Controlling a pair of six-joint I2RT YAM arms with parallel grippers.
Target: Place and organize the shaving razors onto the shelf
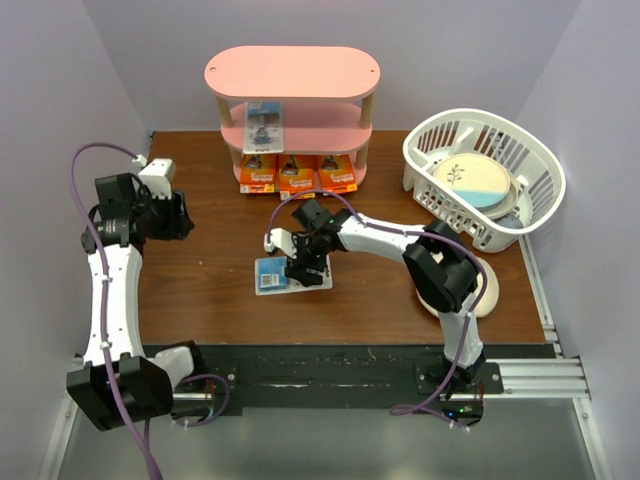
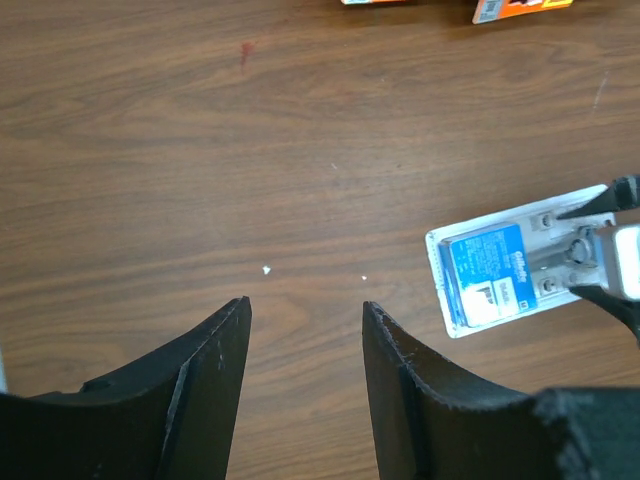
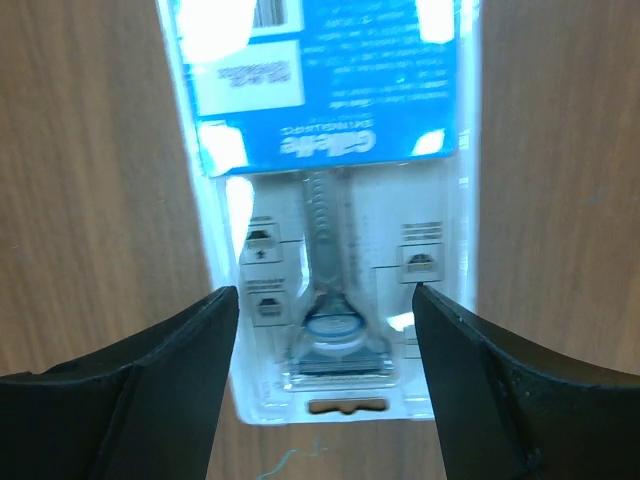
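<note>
While the white-and-blue clear blister razor pack lies flat near the middle of the brown wooden table, the right gripper hangs directly over its end that holds the razor head. The 2 black fingers stand spread apart, 1 on each side of the head, with nothing clamped between them; whether they touch the card cannot be told. The right arm rises from its base at the near edge, bends at the elbow and reaches left across the table, its wrist turned downward.

Behind the pack stands the pink 3-tier shelf of oval boards on light wooden posts. A second blister pack lies on its middle tier, and 3 orange razor packs sit side by side on the bottom tier.

Along the left side, the left arm is folded upright, and the left gripper points toward the table's middle, jaws parted and empty over bare wood, well apart from the pack.

At the right rear sits a white slatted plastic basket holding a round plate.
</note>
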